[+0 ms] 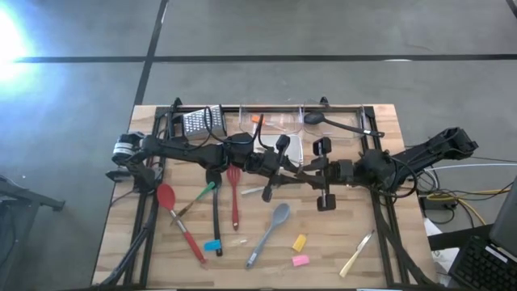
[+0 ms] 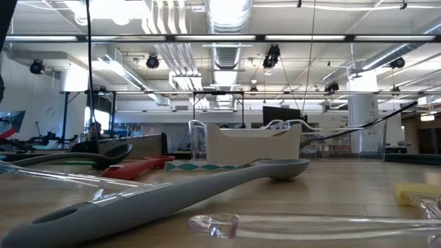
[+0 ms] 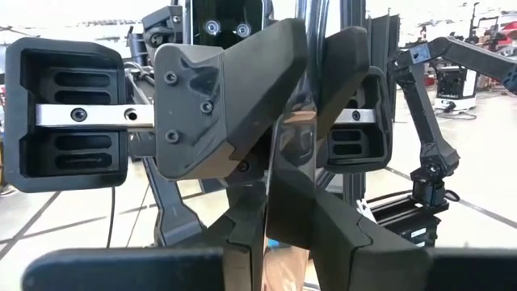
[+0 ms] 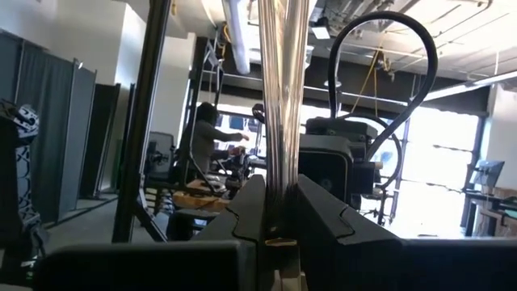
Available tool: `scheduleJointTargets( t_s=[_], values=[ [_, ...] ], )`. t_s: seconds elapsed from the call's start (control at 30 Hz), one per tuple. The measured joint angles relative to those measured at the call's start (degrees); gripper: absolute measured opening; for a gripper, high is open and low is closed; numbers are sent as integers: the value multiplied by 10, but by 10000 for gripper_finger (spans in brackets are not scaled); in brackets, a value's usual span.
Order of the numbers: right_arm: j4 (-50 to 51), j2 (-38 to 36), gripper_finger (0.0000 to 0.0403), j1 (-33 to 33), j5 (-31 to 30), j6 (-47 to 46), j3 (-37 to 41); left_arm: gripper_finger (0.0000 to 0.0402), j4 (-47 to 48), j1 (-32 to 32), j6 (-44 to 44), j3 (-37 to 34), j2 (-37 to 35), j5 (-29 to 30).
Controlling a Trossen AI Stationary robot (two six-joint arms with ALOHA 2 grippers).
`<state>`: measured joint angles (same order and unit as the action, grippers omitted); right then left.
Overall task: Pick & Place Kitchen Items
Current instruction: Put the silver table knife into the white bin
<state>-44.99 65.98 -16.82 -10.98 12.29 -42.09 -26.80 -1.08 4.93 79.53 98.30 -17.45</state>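
Observation:
My two grippers meet over the middle of the table, the left gripper [image 1: 284, 167] coming from the left and the right gripper [image 1: 307, 172] from the right. Both are shut on one shiny, steel-looking long utensil [image 3: 300, 121]; what kind it is I cannot tell. On the table lie two red spatulas [image 1: 234, 194] [image 1: 176, 214], a grey spoon [image 1: 271, 229], a black spoon [image 1: 203, 192], a black utensil with a blue end [image 1: 215, 225], a yellow piece [image 1: 299, 242], a pink piece [image 1: 300, 260] and a wooden stick [image 1: 356, 254]. My left gripper pinches the shiny utensil [image 3: 284, 202] between its two fingers, close beside the right gripper's fingers [image 3: 242, 97]. Which part of the utensil it holds cannot be told, because the grippers hide it. My right gripper pinches the shiny utensil's narrow strip [image 4: 280, 194] between its two fingers. The strip runs on past the fingertips, out of the picture. In the left wrist view its fingers close on the strip just beyond my left fingers.
A steel box grater [image 1: 202, 121] and clear bins [image 1: 283, 123] stand along the far edge, with a black spoon [image 1: 335, 123] and an orange piece [image 1: 257, 120] there. A white tray [image 2: 251, 143] stands behind the grey spoon [image 2: 172, 193]. A clear utensil [image 2: 310, 224] lies nearest the low camera.

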Motion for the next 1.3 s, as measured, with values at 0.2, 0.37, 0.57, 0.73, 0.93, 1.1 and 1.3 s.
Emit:
scheduleJointTargets(
  t_s=[0.2, 0.37, 0.57, 0.73, 0.93, 1.1, 1.3],
  values=[
    [1, -1, 36, 0, 1, -5, 0, 72, 0, 0, -3, 0, 0, 0],
    [22, -14, 87, 0, 2, -16, 1, 60, 1, 0, -14, 0, 0, -3],
    [90, -66, 150, -10, 6, -20, 1, 2, 12, 1, -14, 0, -1, -3],
    [180, -133, 167, -22, 7, -33, 1, 1, 85, 10, 15, 0, -25, 8],
    [311, -201, 162, -25, 4, -94, 2, 1, 188, 35, 44, 0, -70, 26],
    [446, -238, 152, -24, 4, -177, 2, 1, 280, 74, 58, 1, -102, 39],
    [558, -250, 141, -25, 4, -255, 6, 1, 378, 138, 62, 9, -106, 43]
  ],
)
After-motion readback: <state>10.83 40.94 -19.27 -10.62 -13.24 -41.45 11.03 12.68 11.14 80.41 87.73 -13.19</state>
